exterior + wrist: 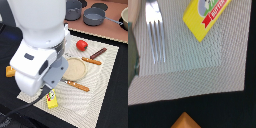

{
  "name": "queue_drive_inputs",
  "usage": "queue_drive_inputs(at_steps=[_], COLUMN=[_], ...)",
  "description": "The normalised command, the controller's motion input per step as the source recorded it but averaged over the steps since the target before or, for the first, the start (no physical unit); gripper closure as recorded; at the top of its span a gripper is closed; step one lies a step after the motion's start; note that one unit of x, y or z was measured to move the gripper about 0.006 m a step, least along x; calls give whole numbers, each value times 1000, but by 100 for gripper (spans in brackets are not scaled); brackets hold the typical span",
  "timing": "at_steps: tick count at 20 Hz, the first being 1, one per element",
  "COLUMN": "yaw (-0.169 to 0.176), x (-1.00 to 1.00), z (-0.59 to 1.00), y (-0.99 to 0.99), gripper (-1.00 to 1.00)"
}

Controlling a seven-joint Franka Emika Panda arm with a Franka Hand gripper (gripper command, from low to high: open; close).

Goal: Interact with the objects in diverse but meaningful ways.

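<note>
Four toy foods show. Yellow block (52, 100) with red marks lies flat near the placemat's (100, 95) near edge, just under the arm (42, 45); in the wrist view the yellow block (208, 17) has its long axis diagonal across the mat weave, beside a fork's tines (155, 35). Red tomato (81, 45) sits at the mat's far side. Dark brown sausage (98, 53) lies slantwise toward the exterior view's right, near the tan plate (75, 69). Orange bread loaf (9, 71) is off the mat on the dark desk (10, 40), exterior view's left. Orange-handled cutlery (77, 86) flanks the plate. Grey pots (94, 16) at the back. Pincer is hidden; cannot tell its state.
</note>
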Motion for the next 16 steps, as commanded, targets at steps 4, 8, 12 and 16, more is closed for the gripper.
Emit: queue_drive_inputs(at_steps=[4,8,12,16], yaw=[-61,-74,-178,-220], x=[84,202,340,411], z=[-339,-366,-157,-17], y=[-259,-325,-167,-24], gripper=[-100,-100,-100,-100])
